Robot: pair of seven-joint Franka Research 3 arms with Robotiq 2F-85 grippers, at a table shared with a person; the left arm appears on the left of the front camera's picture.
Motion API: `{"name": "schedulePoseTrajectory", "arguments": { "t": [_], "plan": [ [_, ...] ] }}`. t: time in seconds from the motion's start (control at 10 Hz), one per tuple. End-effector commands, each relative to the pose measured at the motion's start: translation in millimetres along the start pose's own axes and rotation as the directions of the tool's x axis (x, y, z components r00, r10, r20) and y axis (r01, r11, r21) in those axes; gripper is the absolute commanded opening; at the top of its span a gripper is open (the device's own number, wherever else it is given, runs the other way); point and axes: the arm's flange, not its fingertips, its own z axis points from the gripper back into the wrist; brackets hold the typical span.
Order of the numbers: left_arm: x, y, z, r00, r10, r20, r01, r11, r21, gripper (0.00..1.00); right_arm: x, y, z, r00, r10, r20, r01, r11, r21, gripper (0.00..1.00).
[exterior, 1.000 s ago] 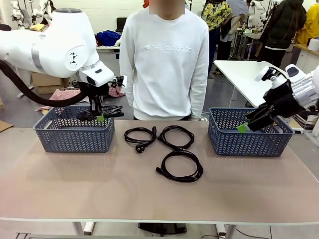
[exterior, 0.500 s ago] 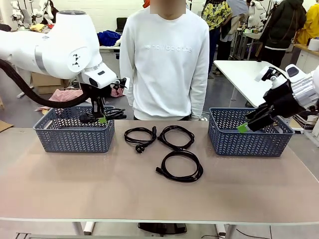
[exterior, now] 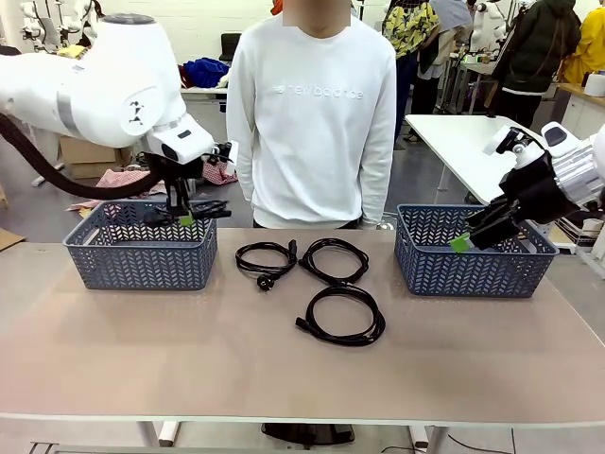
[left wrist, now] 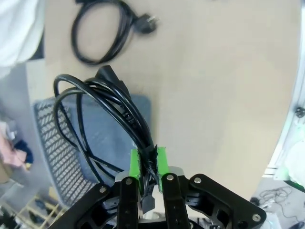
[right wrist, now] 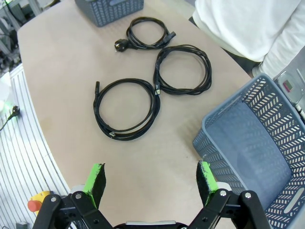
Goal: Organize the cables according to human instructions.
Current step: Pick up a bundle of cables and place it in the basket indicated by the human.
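My left gripper [exterior: 186, 219] is shut on a coiled black cable [exterior: 200, 210] and holds it just above the left blue basket [exterior: 142, 255]. In the left wrist view the green pads [left wrist: 135, 163] pinch the loop of that cable [left wrist: 109, 102] over the basket [left wrist: 62, 157]. Three more cables lie on the table: one coil with a round plug [exterior: 267, 256], one beside it [exterior: 334, 259], one nearer me [exterior: 343, 315]. My right gripper [exterior: 461, 243] stands open over the right blue basket [exterior: 473, 265], nothing between its fingers [right wrist: 95, 179].
A person in a white sweatshirt [exterior: 312, 113] stands at the far edge, behind the cables. The right wrist view shows the three loose cables [right wrist: 126, 109] on bare tabletop and the right basket [right wrist: 252, 148] with nothing in it.
My left gripper, with the cable in it, has barely moved over the left basket. The right arm and the three loose cables have not moved.
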Motion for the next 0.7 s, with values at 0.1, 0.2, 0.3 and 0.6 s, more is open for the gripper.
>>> {"name": "schedulePoseTrajectory", "arguments": {
  "t": [0.1,0.2,0.3,0.6],
  "plan": [
    [-49,28,8,0.985,0.157,-0.07,-0.142,0.973,0.184,0.17,-1,-3,-1,1.0,0.008,0.014,-0.008,1.0,0.01,1.0],
    [-59,34,8,0.986,0.153,-0.07,-0.139,0.976,0.167,0.17,-1,-3,-1,1.0,0.008,0.014,-0.008,1.0,0.01,1.0],
    [-68,40,4,0.988,0.136,-0.066,-0.127,0.983,0.132,0.17,-1,-3,-1,1.0,0.008,0.014,-0.008,1.0,0.01,1.0],
    [-92,61,-14,0.993,0.098,-0.069,-0.095,0.994,0.054,0.17,-1,-3,-1,1.0,0.008,0.014,-0.008,1.0,0.01,1.0]
  ]
}}
